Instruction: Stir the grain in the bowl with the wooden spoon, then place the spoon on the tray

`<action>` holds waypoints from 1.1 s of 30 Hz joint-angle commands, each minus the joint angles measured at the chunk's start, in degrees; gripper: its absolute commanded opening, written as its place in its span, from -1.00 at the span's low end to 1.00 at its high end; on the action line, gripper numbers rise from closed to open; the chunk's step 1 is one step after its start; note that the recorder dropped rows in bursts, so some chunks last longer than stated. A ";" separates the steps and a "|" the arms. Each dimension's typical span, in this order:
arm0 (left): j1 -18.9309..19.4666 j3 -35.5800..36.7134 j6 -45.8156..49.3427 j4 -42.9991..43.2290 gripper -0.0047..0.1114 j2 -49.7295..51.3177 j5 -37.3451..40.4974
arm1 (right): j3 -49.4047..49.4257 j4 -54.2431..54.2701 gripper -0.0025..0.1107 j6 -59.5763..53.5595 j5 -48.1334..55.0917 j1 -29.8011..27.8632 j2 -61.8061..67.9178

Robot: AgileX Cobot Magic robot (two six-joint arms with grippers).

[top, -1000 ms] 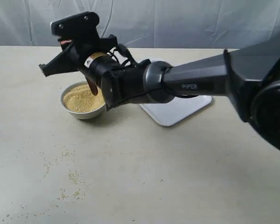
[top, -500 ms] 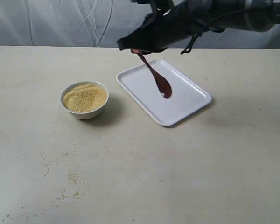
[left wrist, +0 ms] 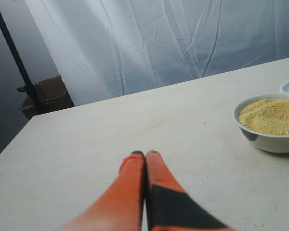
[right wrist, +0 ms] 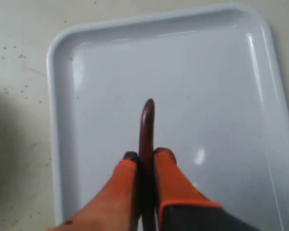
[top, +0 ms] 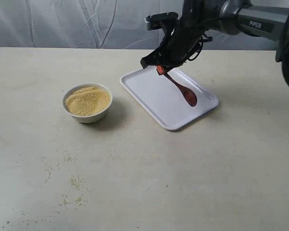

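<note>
The white bowl [top: 87,102] sits left of centre, filled with a mound of yellow-tan grain [top: 87,100]; the left wrist view shows the bowl [left wrist: 267,125] and grain [left wrist: 272,114] too. The white tray [top: 154,91] lies to its right. My right gripper [top: 160,70] is shut on the handle of the dark wooden spoon [top: 182,90], whose scoop hangs low over the tray's right part. The right wrist view shows the spoon [right wrist: 147,125] pinched between the orange fingers [right wrist: 166,178] above the tray [right wrist: 111,72]. My left gripper [left wrist: 145,155] is shut on nothing, over bare table.
Loose greenish-yellow specks [top: 74,183] are scattered on the table at the front left. A pale cloth backdrop [top: 86,24] hangs behind the table. In the left wrist view a dark stand and a brown box [left wrist: 43,96] sit beyond the table's edge.
The right arm carried the spoon out of the bowl and across to the tray, then lowered and shifted it toward the tray's right side. The bowl is left uncovered.
</note>
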 commanded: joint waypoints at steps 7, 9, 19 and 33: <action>-0.02 0.17 -0.06 -0.17 -0.92 -0.26 -0.34 | -1.94 -6.30 -0.02 5.81 -2.98 1.35 4.03; -0.02 0.17 -0.06 -0.17 -0.92 -0.26 -0.34 | -1.94 -7.82 -0.02 7.21 -1.14 1.07 3.12; -0.02 0.17 -0.06 -0.17 -0.92 -0.26 -0.34 | 25.24 -5.58 -0.95 8.89 6.21 -7.55 -20.79; -0.02 0.17 -0.06 -0.17 -0.92 -0.26 -0.34 | 74.94 -9.25 -0.95 8.89 -9.94 -23.72 -85.25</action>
